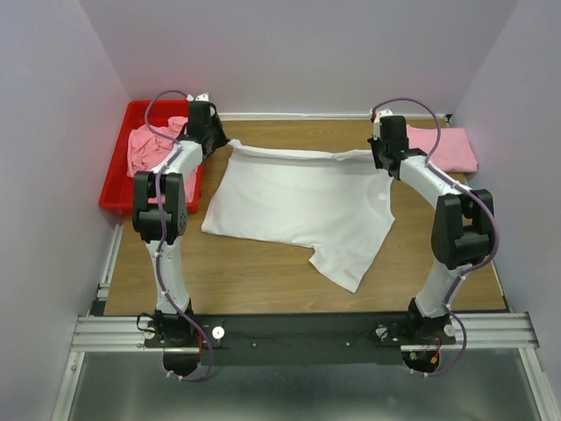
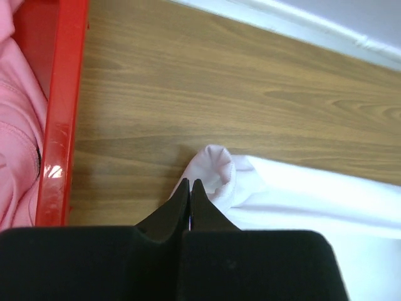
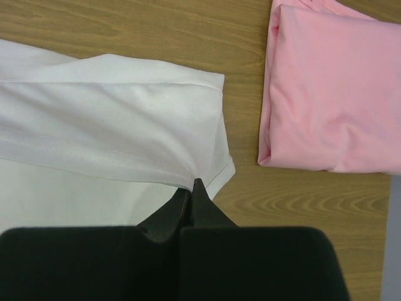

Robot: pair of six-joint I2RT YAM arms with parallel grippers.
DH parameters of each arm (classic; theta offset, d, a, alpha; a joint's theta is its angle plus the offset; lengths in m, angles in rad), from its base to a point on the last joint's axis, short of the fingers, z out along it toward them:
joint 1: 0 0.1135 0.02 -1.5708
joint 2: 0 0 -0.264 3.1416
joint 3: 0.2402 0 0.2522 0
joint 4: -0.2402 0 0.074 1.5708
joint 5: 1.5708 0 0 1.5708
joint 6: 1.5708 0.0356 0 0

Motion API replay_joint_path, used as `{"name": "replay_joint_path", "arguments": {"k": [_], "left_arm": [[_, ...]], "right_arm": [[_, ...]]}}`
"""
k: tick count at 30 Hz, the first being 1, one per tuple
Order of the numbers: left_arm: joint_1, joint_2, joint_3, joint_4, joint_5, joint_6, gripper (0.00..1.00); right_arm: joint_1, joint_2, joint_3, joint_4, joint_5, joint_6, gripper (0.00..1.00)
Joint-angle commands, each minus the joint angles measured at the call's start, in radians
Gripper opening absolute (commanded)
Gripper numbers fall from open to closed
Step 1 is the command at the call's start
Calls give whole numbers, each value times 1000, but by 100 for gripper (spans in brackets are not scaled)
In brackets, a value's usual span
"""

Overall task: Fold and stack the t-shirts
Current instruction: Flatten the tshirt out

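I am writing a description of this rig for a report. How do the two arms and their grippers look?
Both the left arm and the right arm have white tubular links joined by black joint housings. A lilac cable runs along each. The left gripper and right gripper have black fingers tapering to points on a broad black body.

Table (image 1: 263, 272): wood-grain top. Lying directly on it:
- white t-shirt (image 1: 302, 202), spread across the middle, one sleeve toward the near edge
- red bin (image 1: 116, 175), far left corner
- folded pink t-shirt (image 1: 447, 147), far right corner, apart from the white one
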Motion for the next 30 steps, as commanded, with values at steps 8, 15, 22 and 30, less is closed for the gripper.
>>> {"name": "replay_joint_path", "arguments": {"k": [8,15,22,30], "left_arm": [[1,-203,-40,217,-17,-132,0],[-6,3,109,176,29,-89,36],[-9,-142,3,238,6,-23,80],[-57,-451,-185,65,-141,53,80]], "right_arm": [[-3,20,96,16,45,71,1],[-8,228,286,15,114,125,14],[-8,193,338,-16,82,181,67],[-8,-53,27,-96,-275,433,48]]}}
